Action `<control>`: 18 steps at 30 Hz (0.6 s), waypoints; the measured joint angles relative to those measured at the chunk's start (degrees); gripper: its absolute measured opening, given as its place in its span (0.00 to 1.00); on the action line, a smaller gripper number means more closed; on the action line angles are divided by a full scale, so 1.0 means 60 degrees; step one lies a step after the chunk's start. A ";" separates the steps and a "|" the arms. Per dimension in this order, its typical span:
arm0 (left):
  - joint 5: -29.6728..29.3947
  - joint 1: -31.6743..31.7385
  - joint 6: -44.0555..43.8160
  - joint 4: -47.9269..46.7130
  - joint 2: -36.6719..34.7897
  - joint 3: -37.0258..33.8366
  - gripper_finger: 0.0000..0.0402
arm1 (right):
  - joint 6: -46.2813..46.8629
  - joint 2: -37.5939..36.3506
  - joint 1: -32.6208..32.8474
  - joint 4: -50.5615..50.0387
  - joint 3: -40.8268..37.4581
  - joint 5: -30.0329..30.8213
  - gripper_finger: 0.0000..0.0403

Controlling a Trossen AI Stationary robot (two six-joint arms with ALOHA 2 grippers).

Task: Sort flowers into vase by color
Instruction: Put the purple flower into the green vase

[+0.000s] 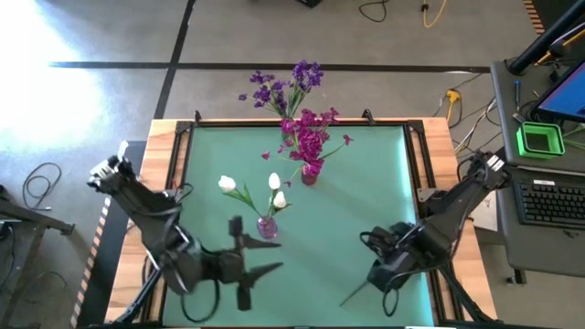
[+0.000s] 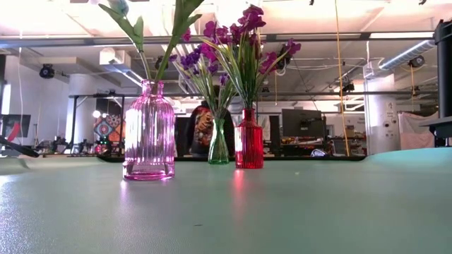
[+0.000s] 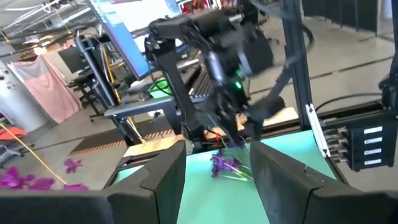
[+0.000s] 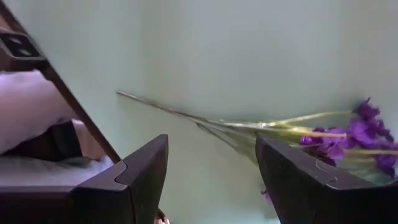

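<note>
At the near edge of the green surface [image 1: 366, 183], the right end effector [image 4: 211, 180] hangs with fingers spread, empty, above a loose violet-purple flower on a thin green stem [image 4: 261, 127] lying flat, probably lining up a pick. The left end effector [image 1: 260, 258] moves nearby, jaws apart, holding nothing. Mid-surface, a ribbed pink glass vase [image 2: 149, 130] holds white tulip buds [image 1: 251, 187]; farther back, a red vase [image 2: 248, 139] holds magenta clusters [image 1: 309, 137], and a green vase [image 2: 218, 141] holds purple ones [image 1: 283, 87], so the stray stem likely belongs there, past the other vases.
</note>
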 joint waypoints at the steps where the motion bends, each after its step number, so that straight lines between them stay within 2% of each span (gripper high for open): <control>1: 0.0000 0.0027 -0.0020 -0.0043 0.0238 0.0169 0.41 | -0.0004 -0.0142 0.0055 -0.0005 0.0000 0.0196 0.58; 11: -0.0022 0.0259 -0.0563 -0.0236 0.2291 0.1545 0.41 | -0.0996 -0.1435 0.0427 0.0065 -0.0004 0.3057 0.58; 18: -0.0102 0.0507 -0.0934 -0.0138 0.3259 0.1971 0.41 | -0.1692 -0.1791 0.0424 0.0080 -0.0004 0.4185 0.58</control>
